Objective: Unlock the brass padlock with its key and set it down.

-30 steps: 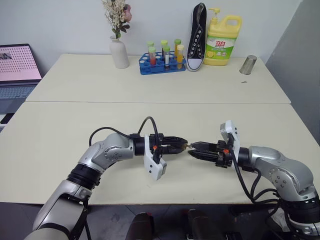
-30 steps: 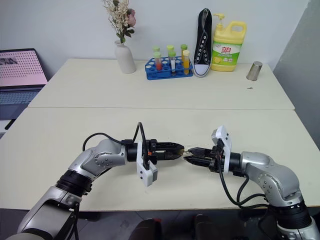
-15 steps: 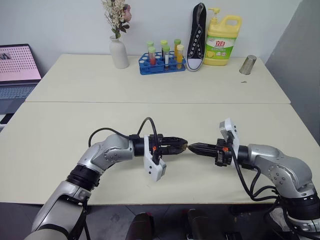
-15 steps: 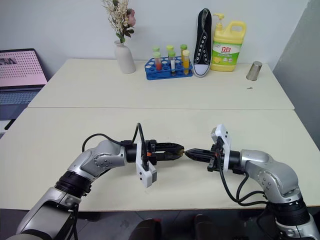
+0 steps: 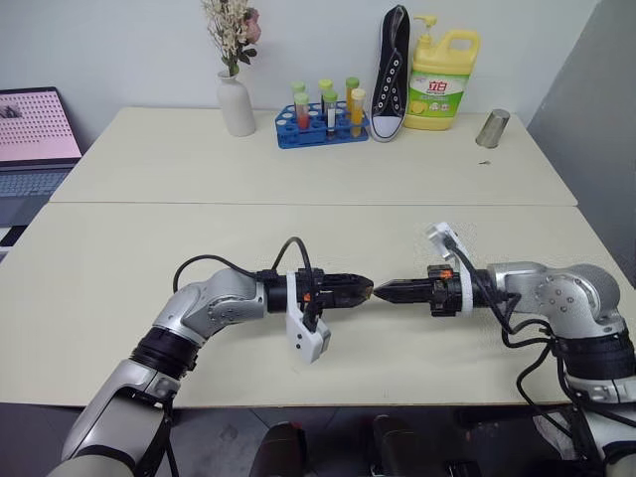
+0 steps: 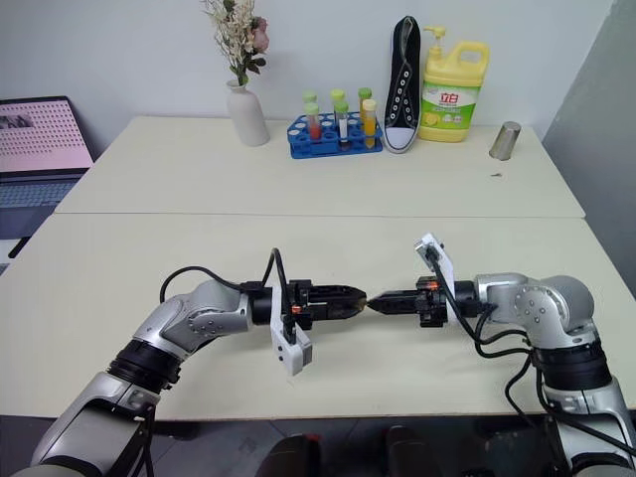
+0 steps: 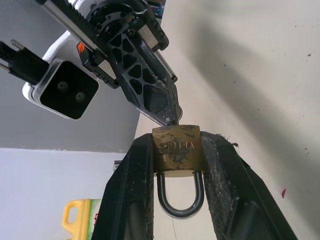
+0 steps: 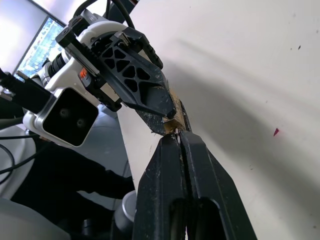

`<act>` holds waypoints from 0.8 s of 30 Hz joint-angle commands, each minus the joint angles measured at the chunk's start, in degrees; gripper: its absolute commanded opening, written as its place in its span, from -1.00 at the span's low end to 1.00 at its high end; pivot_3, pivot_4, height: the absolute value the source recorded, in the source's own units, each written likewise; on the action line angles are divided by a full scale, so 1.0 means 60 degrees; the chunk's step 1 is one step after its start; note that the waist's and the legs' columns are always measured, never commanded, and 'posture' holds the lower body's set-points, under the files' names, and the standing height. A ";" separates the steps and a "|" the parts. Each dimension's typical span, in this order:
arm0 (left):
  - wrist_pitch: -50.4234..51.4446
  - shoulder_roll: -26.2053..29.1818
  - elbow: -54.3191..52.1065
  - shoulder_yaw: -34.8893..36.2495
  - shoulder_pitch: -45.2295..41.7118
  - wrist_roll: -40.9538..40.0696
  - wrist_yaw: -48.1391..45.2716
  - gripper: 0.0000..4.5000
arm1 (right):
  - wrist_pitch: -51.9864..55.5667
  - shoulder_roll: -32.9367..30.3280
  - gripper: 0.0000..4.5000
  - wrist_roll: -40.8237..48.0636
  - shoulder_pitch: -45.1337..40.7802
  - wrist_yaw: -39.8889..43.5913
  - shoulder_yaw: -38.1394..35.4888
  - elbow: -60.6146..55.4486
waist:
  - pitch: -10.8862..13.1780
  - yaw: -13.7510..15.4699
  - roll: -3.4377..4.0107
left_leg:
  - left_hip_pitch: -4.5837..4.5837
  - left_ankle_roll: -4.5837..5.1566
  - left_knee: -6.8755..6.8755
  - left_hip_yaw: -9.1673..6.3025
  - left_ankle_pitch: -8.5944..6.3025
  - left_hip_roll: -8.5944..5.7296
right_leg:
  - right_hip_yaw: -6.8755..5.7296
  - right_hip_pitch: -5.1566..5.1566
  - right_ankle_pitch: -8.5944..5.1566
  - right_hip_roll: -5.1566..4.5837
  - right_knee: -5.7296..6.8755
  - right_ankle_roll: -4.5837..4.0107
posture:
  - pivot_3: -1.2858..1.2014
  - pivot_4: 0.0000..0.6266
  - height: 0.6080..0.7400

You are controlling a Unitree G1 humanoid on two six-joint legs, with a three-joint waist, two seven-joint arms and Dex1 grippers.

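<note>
- The left gripper (image 7: 176, 165) clamps the brass padlock (image 7: 176, 150) between its fingers, above the near part of the surface (image 5: 149, 238), shackle pointing back toward the wrist.
- The right gripper (image 8: 179, 137), fingers pressed together, meets the padlock's free end tip to tip.
- The key can just be made out between the right gripper's fingertips.

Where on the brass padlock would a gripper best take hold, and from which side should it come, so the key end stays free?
Grip the brass padlock on its two flat side faces, coming from the shackle end, as the left gripper does. The faces are flat and parallel, so the fingers sit flush, and the far end stays open to the shut right gripper meeting it there.
</note>
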 commanded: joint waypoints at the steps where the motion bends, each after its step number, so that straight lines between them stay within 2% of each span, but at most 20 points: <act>1: -0.0217 0.0003 -0.0260 -0.0051 -0.0021 0.0217 0.0208 -0.57 | 0.0715 0.0201 -1.00 0.0352 -0.0706 -0.0255 -0.0544 0.0589 | 0.0000 -0.0005 0.0000 | -0.0001 0.0000 0.0000 0.0001 0.0000 0.0000 | -0.0001 0.0000 0.0000 0.0000 0.0001 0.0000 | 0.03 -0.52 1.00; 10: -0.0268 0.0069 -0.0394 -0.0110 0.0055 0.0398 0.0387 -0.57 | 0.1694 0.0559 -1.00 0.0409 -0.1200 -0.0528 -0.0828 0.1261 | 0.0000 -0.0003 0.0001 | -0.0010 0.0001 -0.0001 -0.0001 0.0000 0.0001 | -0.0004 -0.0007 0.0001 -0.0003 0.0000 0.0000 | 0.03 -0.52 1.00; 18: -0.0154 0.0085 -0.0429 -0.0117 0.0122 0.0276 0.0392 -0.57 | 0.1105 0.0488 -1.00 0.0363 -0.0951 -0.0097 -0.0527 0.0466 | -0.0001 -0.0003 0.0001 | -0.0011 0.0001 -0.0002 -0.0002 -0.0001 0.0001 | -0.0005 -0.0008 0.0000 -0.0003 0.0000 0.0000 | 0.03 -0.52 1.00; 19: -0.0132 0.0081 -0.0429 -0.0116 0.0134 0.0238 0.0383 -0.57 | 0.1006 0.0478 -0.81 0.0363 -0.0868 -0.0061 -0.0528 0.0334 | -0.0001 -0.0003 0.0002 | -0.0012 0.0001 -0.0003 -0.0004 -0.0001 0.0001 | -0.0007 -0.0009 0.0000 -0.0003 0.0000 0.0000 | 0.03 -0.52 1.00; 20: -0.0115 0.0078 -0.0424 -0.0114 0.0145 0.0207 0.0375 -0.57 | 0.0865 0.0429 -0.73 0.0318 -0.0773 0.0011 -0.0479 0.0178 | -0.0001 -0.0004 0.0002 | -0.0012 0.0001 -0.0003 -0.0003 -0.0001 0.0001 | -0.0006 -0.0009 0.0000 -0.0002 0.0000 0.0001 | 0.03 -0.52 1.00; 22: -0.0081 0.0080 -0.0426 -0.0116 0.0157 0.0166 0.0368 -0.57 | 0.0540 0.0279 -0.42 0.0193 -0.0596 0.0193 -0.0336 -0.0106 | -0.0001 -0.0003 0.0002 | -0.0012 0.0001 -0.0003 -0.0005 -0.0001 0.0001 | -0.0008 -0.0009 0.0000 -0.0002 -0.0001 0.0001 | 0.03 -0.52 1.00; 24: -0.0018 0.0080 -0.0412 -0.0114 0.0160 0.0135 0.0388 -0.57 | -0.0357 -0.0263 -0.09 -0.0316 -0.0246 0.0719 0.0047 -0.0659 | -0.0001 -0.0002 0.0003 | -0.0016 0.0001 -0.0003 -0.0007 -0.0001 0.0001 | -0.0011 -0.0009 0.0000 -0.0002 -0.0002 0.0001 | 0.03 -0.52 1.00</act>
